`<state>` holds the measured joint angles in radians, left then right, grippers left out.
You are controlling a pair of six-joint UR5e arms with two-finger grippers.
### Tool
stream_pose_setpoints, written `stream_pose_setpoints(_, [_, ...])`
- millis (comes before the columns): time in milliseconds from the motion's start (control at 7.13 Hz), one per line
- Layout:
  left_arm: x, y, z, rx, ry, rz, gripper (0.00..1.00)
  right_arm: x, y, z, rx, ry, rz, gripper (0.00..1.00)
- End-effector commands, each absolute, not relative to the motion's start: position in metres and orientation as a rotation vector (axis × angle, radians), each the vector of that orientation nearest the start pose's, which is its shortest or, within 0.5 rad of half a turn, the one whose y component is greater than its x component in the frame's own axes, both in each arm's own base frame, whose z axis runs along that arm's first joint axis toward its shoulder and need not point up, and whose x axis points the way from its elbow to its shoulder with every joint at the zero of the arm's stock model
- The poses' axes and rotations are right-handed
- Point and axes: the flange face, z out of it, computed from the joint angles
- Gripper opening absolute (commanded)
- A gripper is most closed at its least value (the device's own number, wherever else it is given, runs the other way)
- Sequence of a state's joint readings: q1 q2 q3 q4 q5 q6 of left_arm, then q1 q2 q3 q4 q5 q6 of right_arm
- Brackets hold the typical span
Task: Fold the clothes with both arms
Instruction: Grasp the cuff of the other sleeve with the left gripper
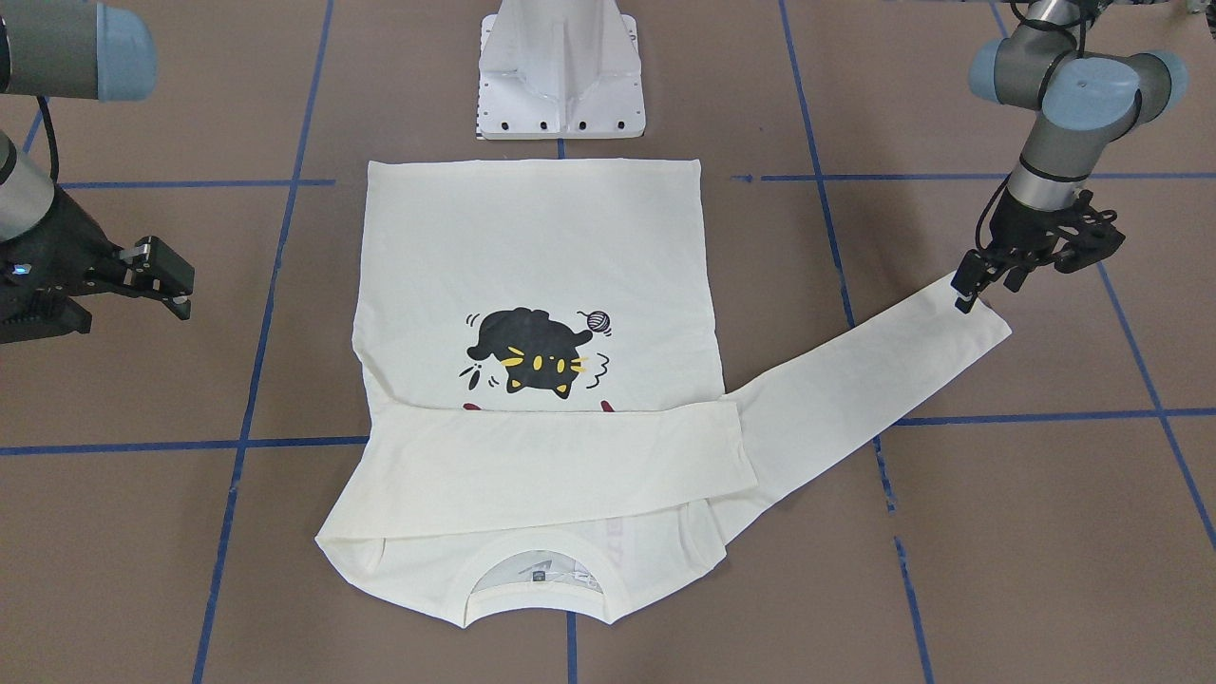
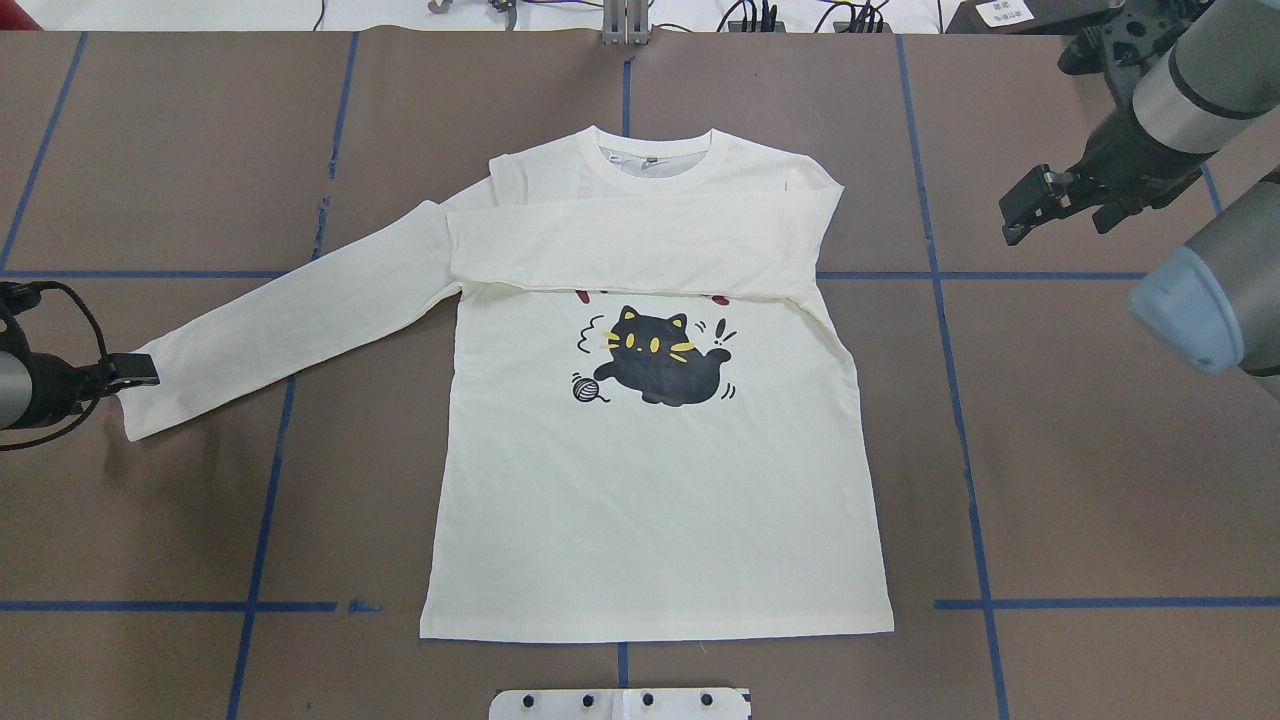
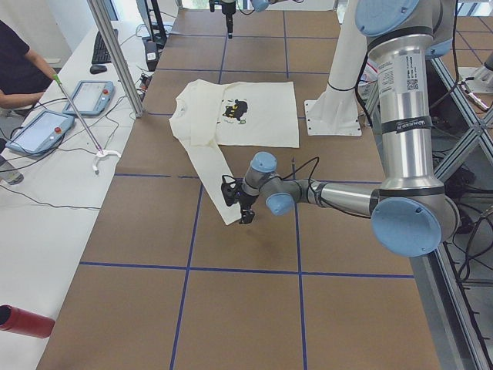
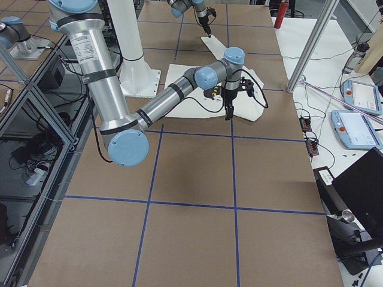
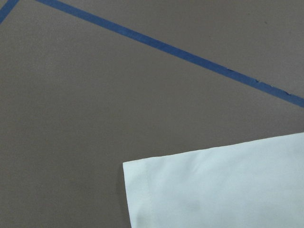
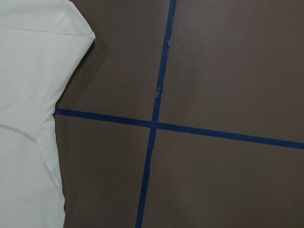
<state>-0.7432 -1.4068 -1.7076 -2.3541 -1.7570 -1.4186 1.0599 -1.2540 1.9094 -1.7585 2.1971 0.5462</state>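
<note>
The cream-white shirt (image 2: pixel 650 500) lies flat with its black cat print (image 2: pixel 655 360) facing up and its collar at the far side. One sleeve (image 2: pixel 630 235) is folded across the chest and covers most of the red lettering. The other sleeve (image 2: pixel 290 320) stretches out flat toward my left gripper (image 2: pixel 135 370), whose tip sits at the cuff's corner (image 1: pixel 983 309). The gripper is still open there. The left wrist view shows the cuff (image 5: pixel 213 190) flat on the table. My right gripper (image 2: pixel 1025 205) hangs open and empty, clear of the shirt's other side.
Blue tape lines (image 2: pixel 960 400) grid the brown table. The white pedestal base (image 1: pixel 560 76) stands at the shirt's hem. A side bench holds control tablets (image 3: pixel 42 131), with a person's arm (image 3: pixel 19 96) beside them. Cables and plugs (image 2: pixel 760 15) line the far edge.
</note>
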Motion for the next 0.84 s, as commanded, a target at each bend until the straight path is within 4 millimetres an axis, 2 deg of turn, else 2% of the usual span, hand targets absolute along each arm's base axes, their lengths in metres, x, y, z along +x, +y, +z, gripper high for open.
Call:
stream_pose_setpoints(0, [0.2685,-0.4013,0.6071,0.163,0.745,-0.482,0.96,-0.2106,-0.5323,0.3572,0.079,-0.757,-0.113,1.00])
stream_pose_setpoints(421, [0.2687,-0.4006,0.6046,0.165,0.749,-0.478,0.87,-0.2106,-0.5323,0.3572,0.078,-0.757,-0.112,1.00])
stream_pose_setpoints(561, [0.2687,-0.4006,0.6038,0.166,0.751,-0.478,0.82,-0.2105,-0.5324,0.3572,0.079,-0.756,-0.111,1.00])
stream_pose_setpoints(701, [0.2688,-0.4006,0.6030,0.166,0.752,-0.478,0.72,-0.2106,-0.5327,0.3579,0.078,-0.755,-0.111,1.00])
